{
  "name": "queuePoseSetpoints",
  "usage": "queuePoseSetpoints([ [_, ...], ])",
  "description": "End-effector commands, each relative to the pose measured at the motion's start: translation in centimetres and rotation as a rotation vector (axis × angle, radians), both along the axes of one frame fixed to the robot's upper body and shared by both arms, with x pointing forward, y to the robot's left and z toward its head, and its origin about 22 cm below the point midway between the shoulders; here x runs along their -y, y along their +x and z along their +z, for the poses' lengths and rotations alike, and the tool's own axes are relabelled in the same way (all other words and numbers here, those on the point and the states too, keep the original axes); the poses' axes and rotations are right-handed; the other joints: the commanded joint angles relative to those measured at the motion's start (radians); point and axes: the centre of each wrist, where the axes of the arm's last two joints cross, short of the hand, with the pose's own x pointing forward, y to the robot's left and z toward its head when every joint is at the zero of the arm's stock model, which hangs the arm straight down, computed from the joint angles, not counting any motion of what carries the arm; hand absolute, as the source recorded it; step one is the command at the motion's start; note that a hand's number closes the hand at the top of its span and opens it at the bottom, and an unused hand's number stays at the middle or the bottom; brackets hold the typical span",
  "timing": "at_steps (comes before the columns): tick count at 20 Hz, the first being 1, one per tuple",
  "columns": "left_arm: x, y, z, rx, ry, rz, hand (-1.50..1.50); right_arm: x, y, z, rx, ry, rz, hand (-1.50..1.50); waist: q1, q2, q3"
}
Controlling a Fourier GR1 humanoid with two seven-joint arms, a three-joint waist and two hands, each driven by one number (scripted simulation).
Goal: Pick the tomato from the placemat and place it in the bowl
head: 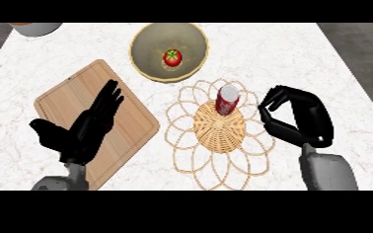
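The red tomato (pixel 172 58) with its green stem lies inside the beige bowl (pixel 155 36) at the back centre of the counter. The woven wicker placemat (pixel 218 135) lies in front of the bowl, with a red can (pixel 227 99) standing on it. My right hand (pixel 300 116) hovers just right of the placemat, fingers curled toward the thumb and holding nothing. My left hand (pixel 86 126) rests open over the wooden cutting board (pixel 120 109), fingers straight and pointing away from me.
A white vessel (pixel 34 28) shows partly at the back left corner. The counter's right edge runs diagonally at the far right. Bare marble top lies right of the bowl and behind my right hand.
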Motion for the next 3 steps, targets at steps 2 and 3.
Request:
queuePoseSetpoints([
  [2, 0.0, -0.3, 0.3, 0.012, -0.007, 0.0, 0.0, 4.2, -10.1, -4.0, -0.121, -0.058, 0.085, 1.5, -0.01, 0.006, 0.0],
  [3, 0.0, -0.8, -0.7, 0.001, 0.014, 0.01, 0.0, 3.9, -11.8, -4.4, -0.133, -0.071, 0.121, 1.5, -0.007, 0.008, -0.001],
])
